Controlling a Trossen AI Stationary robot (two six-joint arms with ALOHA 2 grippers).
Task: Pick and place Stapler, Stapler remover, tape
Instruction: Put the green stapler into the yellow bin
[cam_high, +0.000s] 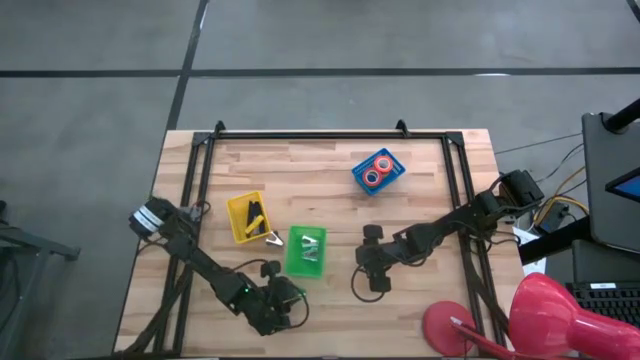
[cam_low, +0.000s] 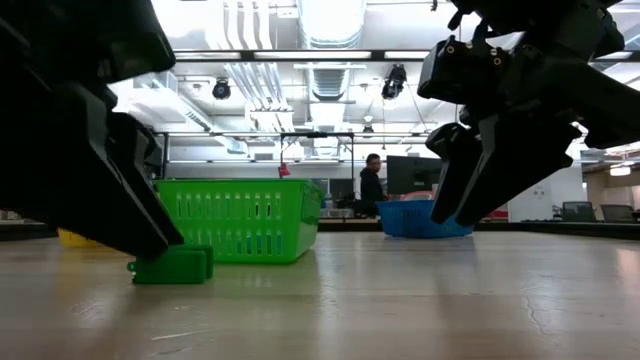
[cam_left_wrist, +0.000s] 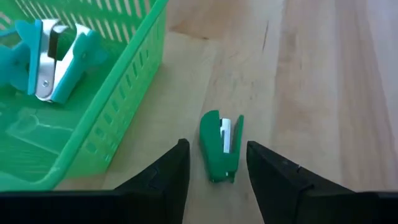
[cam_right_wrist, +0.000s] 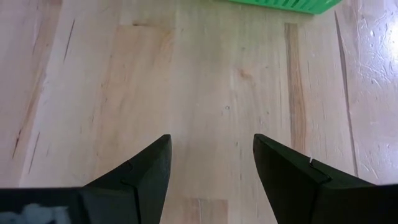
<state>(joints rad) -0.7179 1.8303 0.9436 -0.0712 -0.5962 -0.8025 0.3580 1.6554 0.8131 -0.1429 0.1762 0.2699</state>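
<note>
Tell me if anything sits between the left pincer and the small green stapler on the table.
Nothing visible does. The left pincer has its fingers on either side of the green stapler, with only bare table around it. The green basket stands beside the stapler, not between them.

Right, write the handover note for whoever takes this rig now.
Left gripper: open, fingers either side of a small green stapler on the table beside the green basket; not gripped yet.
Right gripper: open, empty, over bare table.
Done: staple removers in the green basket, two tape rolls in the blue basket, dark items in the yellow basket.
Left: grip and bin the green stapler.
</note>
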